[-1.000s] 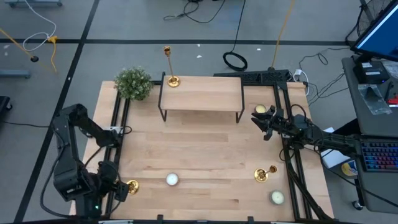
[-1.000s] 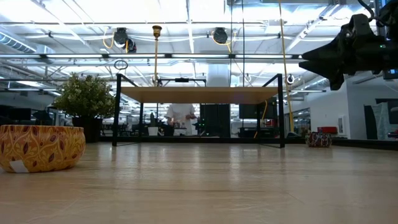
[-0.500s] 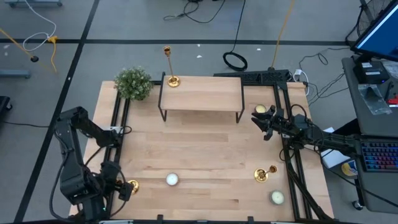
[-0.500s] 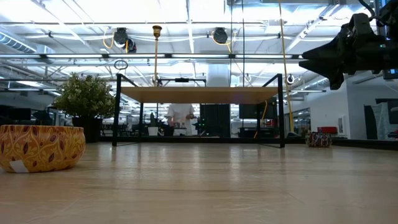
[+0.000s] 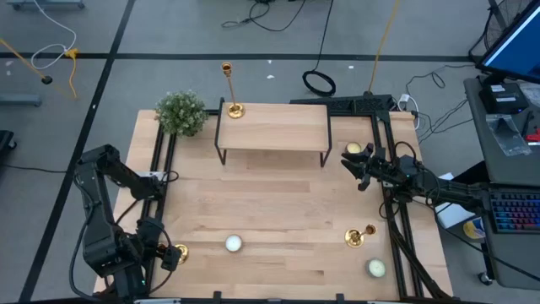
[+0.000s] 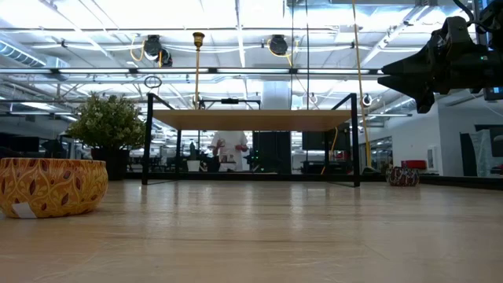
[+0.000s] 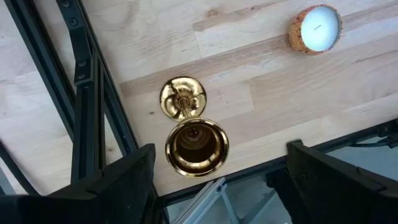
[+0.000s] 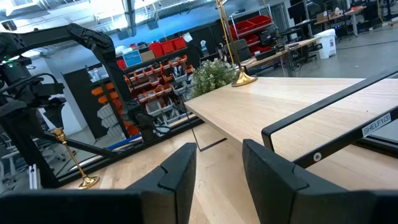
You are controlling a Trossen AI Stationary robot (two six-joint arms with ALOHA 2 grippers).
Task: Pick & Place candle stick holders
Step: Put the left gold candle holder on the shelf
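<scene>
Left gripper (image 7: 214, 171) hangs directly above a gold candle stick holder (image 7: 191, 134) standing at the counter's (image 5: 270, 207) near-left corner, fingers (image 7: 127, 171) spread wide either side of it, not touching. White candle (image 7: 316, 29) sits nearby on the wood. Second candle stick holder (image 5: 358, 236) is near the right edge, close to a pale candle (image 5: 375, 268) at the near-right corner. Tallest candle stick holder (image 5: 231, 91) stands on the back-left corner of the raised shelf (image 5: 274, 127), beside the green plant (image 5: 180, 112). Right gripper (image 5: 349, 165) hovers over the right side by another candle (image 5: 354, 149), fingers (image 8: 273, 174) part-spread, pinching nothing. Patterned bowl (image 6: 51, 185) shows in the low view.
</scene>
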